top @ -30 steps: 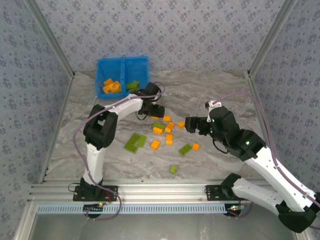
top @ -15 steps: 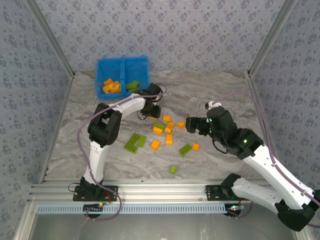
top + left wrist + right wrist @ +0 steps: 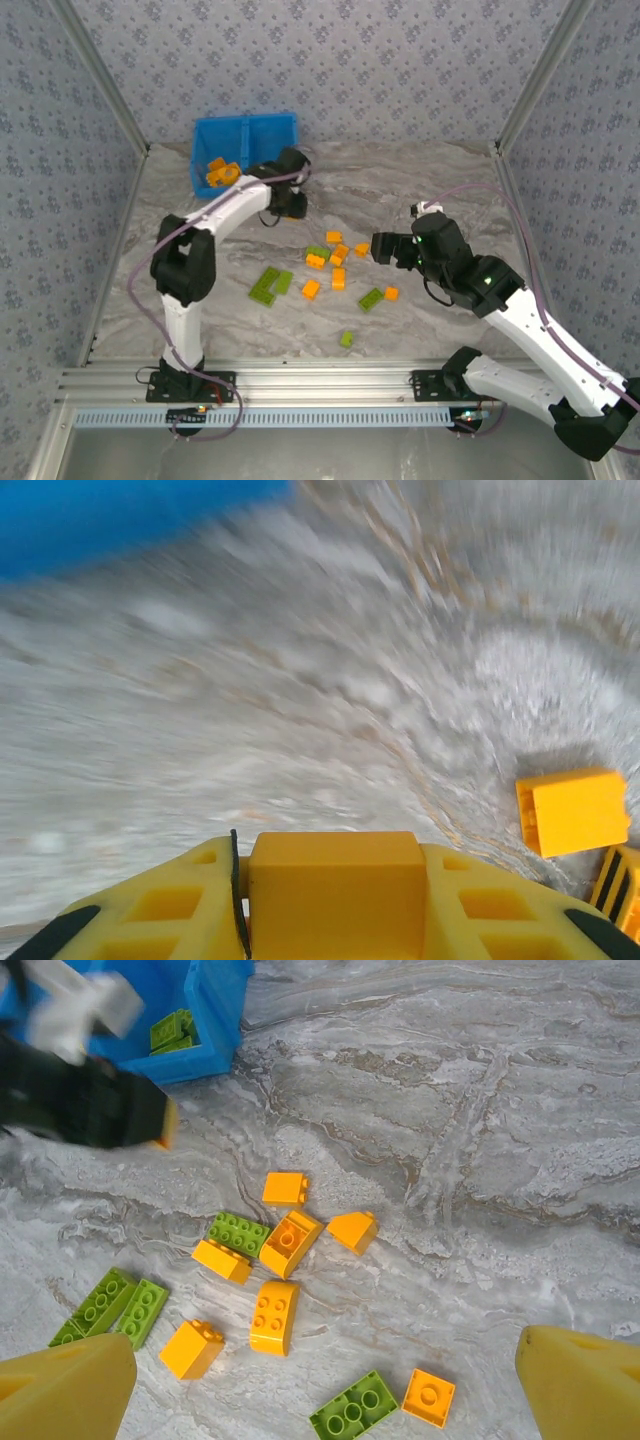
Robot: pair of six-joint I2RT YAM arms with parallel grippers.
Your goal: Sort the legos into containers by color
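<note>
- Top external view: blue bin [image 3: 225, 120] sits far left, orange in its left compartment, green in its right
- left gripper [image 3: 291, 207], just off the bin's near-right corner, jaws pinching an orange brick [image 3: 335, 878]; its compartment lies far-left, beyond the divider
- right gripper [image 3: 376, 247] gapes empty by the loose legos [image 3: 274, 1317]

I count seven orange bricks [image 3: 274, 1317] lying loose on the table [image 3: 450, 180], plus one more orange brick [image 3: 335, 890] held up off it. Six green bricks [image 3: 264, 285] are loose on the table. There is one blue bin [image 3: 246, 128] with two compartments; the orange pieces in the left compartment [image 3: 212, 140] and the green ones in the right compartment [image 3: 278, 140] are too bunched to count. I have two arms [image 3: 215, 215].
</note>
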